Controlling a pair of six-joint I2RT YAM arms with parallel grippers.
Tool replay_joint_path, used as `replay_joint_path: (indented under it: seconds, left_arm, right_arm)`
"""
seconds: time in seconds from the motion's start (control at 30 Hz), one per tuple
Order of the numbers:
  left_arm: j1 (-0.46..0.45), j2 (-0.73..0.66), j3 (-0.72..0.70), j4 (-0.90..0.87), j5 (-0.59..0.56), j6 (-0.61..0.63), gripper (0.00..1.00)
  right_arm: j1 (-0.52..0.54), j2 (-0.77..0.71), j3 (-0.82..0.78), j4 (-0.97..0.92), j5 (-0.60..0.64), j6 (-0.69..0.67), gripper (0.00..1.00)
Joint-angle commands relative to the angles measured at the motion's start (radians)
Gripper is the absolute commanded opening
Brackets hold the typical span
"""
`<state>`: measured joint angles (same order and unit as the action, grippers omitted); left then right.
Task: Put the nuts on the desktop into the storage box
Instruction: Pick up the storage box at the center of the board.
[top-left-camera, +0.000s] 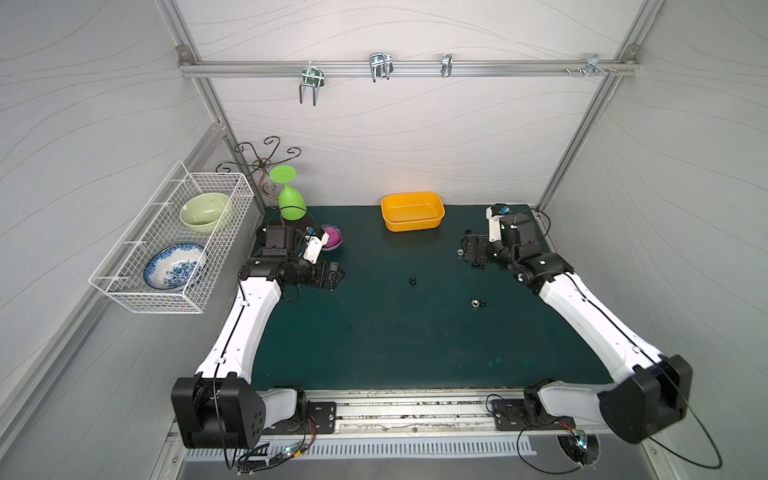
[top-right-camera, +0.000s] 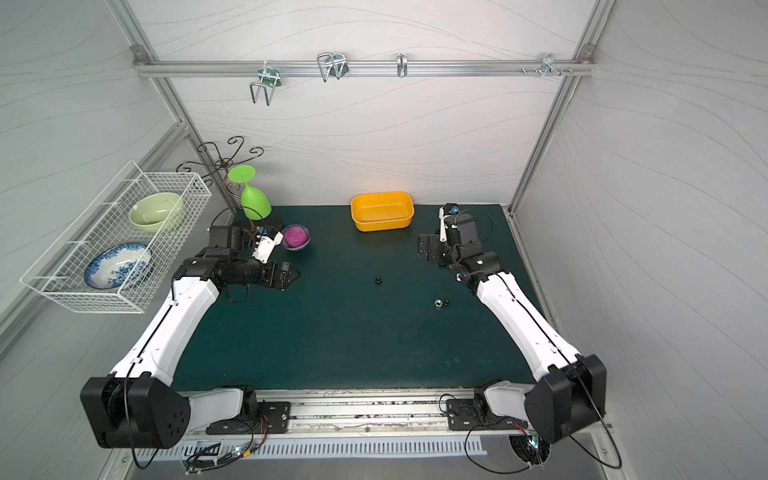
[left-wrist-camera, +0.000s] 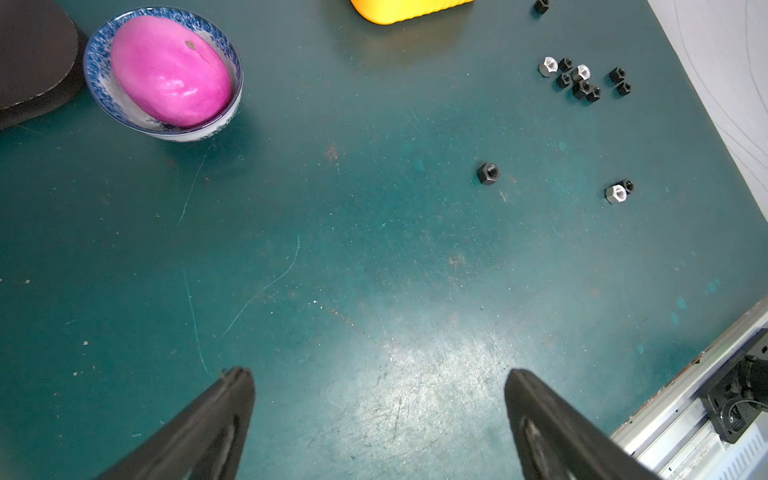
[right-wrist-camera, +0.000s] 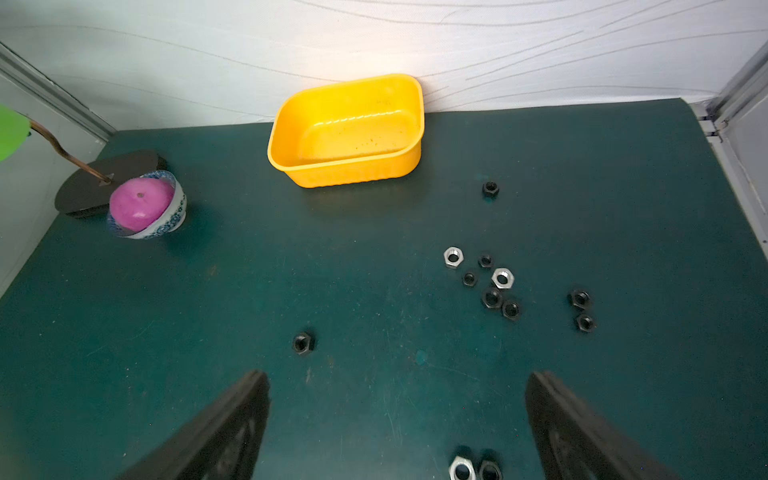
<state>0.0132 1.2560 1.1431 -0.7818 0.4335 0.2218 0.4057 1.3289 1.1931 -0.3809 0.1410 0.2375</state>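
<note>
Yellow-orange plastic marks the storage box (top-left-camera: 412, 212), parked at 12 o'clock on the teal tabletop (top-left-camera: 374, 340), against the back wall. The nuts (right-wrist-camera: 492, 286) lie loose outside it. The main cluster sits toward 2 o'clock, mostly hidden beneath the right arm in both top views. A black lone nut (top-left-camera: 412, 280) rests near the centre, a silver-and-black pair (top-left-camera: 476, 302) touches at 3 o'clock, and a black stray nut (right-wrist-camera: 490, 189) lies near the box. From my console I see both sets of fingers spread wide, gripping nothing. The left fingers (left-wrist-camera: 208, 424) hover over bare tabletop at 10 o'clock, near a small bowl (left-wrist-camera: 93, 83) holding a pink ball (left-wrist-camera: 170, 70); the right fingers (right-wrist-camera: 224, 428) hang at 2 o'clock.
</note>
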Motion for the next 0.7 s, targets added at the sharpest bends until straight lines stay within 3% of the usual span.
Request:
replay_joint_path:
  seconds: [0.0, 0.4, 0.57, 0.67]
  left_arm:
    - [0.005, -0.018, 0.005, 0.014, -0.001, 0.002, 0.99]
    - [0.005, -0.021, -0.032, 0.046, -0.029, -0.037, 0.99]
    - [0.005, -0.017, -0.048, 0.066, -0.002, -0.057, 0.99]
    - [0.005, -0.017, -0.056, 0.070, 0.021, -0.059, 0.99]
  right_arm:
    - [0.004, 0.085, 0.075, 0.067, -0.021, -0.016, 0.99]
    - [-0.035, 0.471, 0.334, 0.084, -0.049, 0.047, 0.96]
    - [-0.039, 0.650, 0.523, 0.009, -0.002, 0.153, 0.98]
    - [-0.040, 0.755, 0.649, -0.078, 0.071, 0.308, 0.99]
